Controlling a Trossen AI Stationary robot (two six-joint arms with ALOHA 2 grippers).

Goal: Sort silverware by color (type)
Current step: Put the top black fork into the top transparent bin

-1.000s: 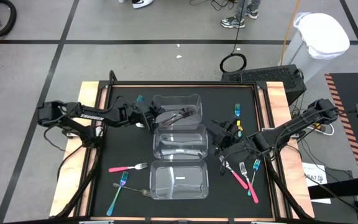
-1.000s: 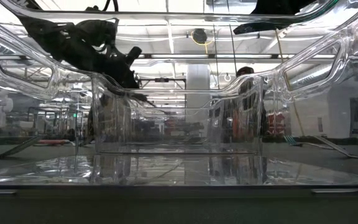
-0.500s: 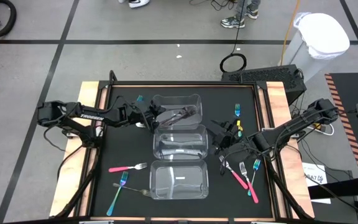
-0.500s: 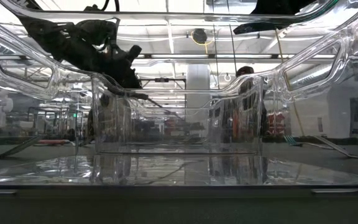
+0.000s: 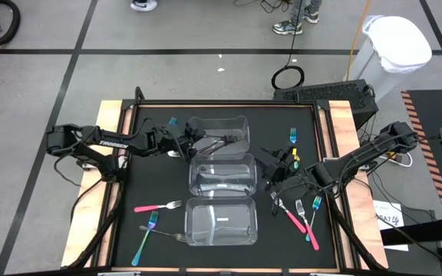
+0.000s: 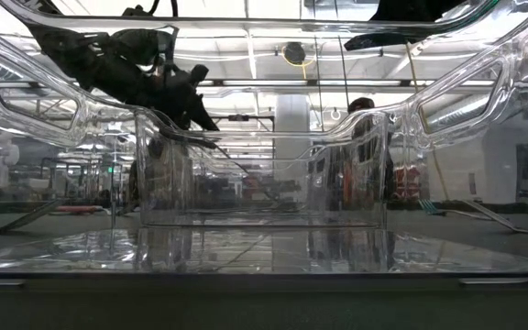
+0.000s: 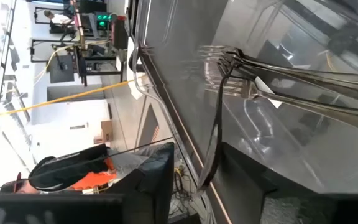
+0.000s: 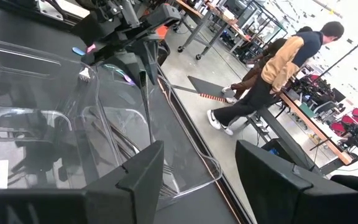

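Sorting is partly done, by my reading.

My left gripper (image 5: 192, 141) is hanging over the near rim of the far clear rectangular plastic container (image 5: 240, 121), the one farthest from the table's front edge. Inside it the all-grey metal forks (image 5: 219, 142) are lying in a loose heap. From my left wrist I am seeing several tines bunched together (image 7: 225, 59) against the clear floor. My left fingers are parting. A grey fork shows between them, so I judge this one not yet let go, though I cannot tell how wide the jaws are standing.

My right gripper (image 5: 276, 178) is waiting just beside the middle clear container (image 5: 245, 158), fingers spread (image 8: 143, 171), holding nothing.

The middle container seems to hold only one or two dark pieces. I cannot tell what they are. The near clear container (image 5: 245, 236) is looking empty of forks.

Still loose on the black mat:
- a pink-handled fork (image 5: 156, 206) and a teal-handled fork (image 5: 146, 238) at front left, with a grey fork (image 5: 173, 237) touching the near container's corner
- a second pink-handled fork (image 5: 294, 218) and more forks (image 5: 314, 205) clustered at front right
- a short blue-handled fork (image 5: 293, 137) at far right
- a small teal piece (image 5: 173, 121) beside my left arm

So grey is mostly gathered. Pink and teal are not yet started, as far as I can see.
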